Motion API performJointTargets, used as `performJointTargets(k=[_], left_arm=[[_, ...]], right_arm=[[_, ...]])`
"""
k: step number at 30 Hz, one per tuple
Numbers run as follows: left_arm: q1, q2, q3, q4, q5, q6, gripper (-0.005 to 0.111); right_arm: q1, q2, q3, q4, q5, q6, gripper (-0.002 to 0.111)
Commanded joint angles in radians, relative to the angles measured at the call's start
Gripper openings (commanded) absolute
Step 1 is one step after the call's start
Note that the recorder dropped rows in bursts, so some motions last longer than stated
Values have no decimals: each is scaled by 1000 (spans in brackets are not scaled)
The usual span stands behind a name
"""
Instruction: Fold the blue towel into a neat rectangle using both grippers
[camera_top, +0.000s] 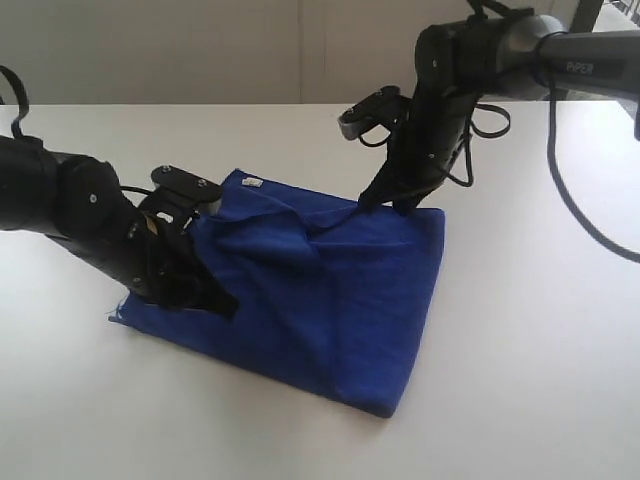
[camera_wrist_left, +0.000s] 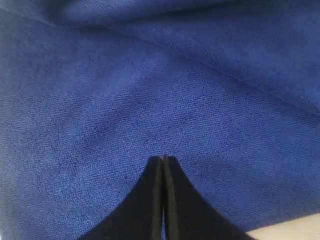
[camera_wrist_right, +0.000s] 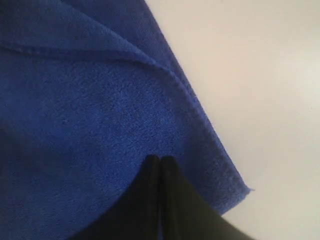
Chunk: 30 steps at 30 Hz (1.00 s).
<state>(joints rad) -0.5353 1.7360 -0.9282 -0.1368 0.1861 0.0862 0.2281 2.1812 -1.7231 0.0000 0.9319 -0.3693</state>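
Observation:
The blue towel (camera_top: 340, 300) lies doubled over on the white table (camera_top: 520, 350), with its small white tag (camera_top: 253, 183) at the far left corner. My left gripper (camera_top: 222, 300) is low at the towel's left side, jaws pressed together on the cloth; in the left wrist view the left gripper (camera_wrist_left: 164, 159) has blue towel (camera_wrist_left: 150, 90) all round it. My right gripper (camera_top: 385, 203) pinches the far edge, pulling it into a small peak. The right wrist view shows the right gripper (camera_wrist_right: 160, 159) shut on the blue towel (camera_wrist_right: 90, 100) near a hemmed corner.
A creased ridge runs across the towel between the two grippers. Bare white table (camera_wrist_right: 260, 75) surrounds the cloth on the front and right. The right arm's black cables (camera_top: 560, 170) hang above the table at the back right.

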Motion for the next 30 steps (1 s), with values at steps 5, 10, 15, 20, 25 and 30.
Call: performJointTargets(k=[5,10,15,20,25,30], left_arm=[[15,97,9,-2,-19,-36,0],[15,118,8,-2,-41,-36,0],[21,127,8,47,-45,-36,0],[99,129,-4,49,-34,-36,0],[153,158,-36,49,-22,-7,0],[153,205,-83,49,-39,4,0]], right_arm=[[-10,12,64,-17,-86,-25,0],[-10,12,154,-50,-178,-13,0],[-10,12,178,-68,-160,88,0],[-10,6,178,-70,-71,174,0],[-8,-10,179,-70,-12,241,0],[-2,-22,229,-61,8,261,0]])
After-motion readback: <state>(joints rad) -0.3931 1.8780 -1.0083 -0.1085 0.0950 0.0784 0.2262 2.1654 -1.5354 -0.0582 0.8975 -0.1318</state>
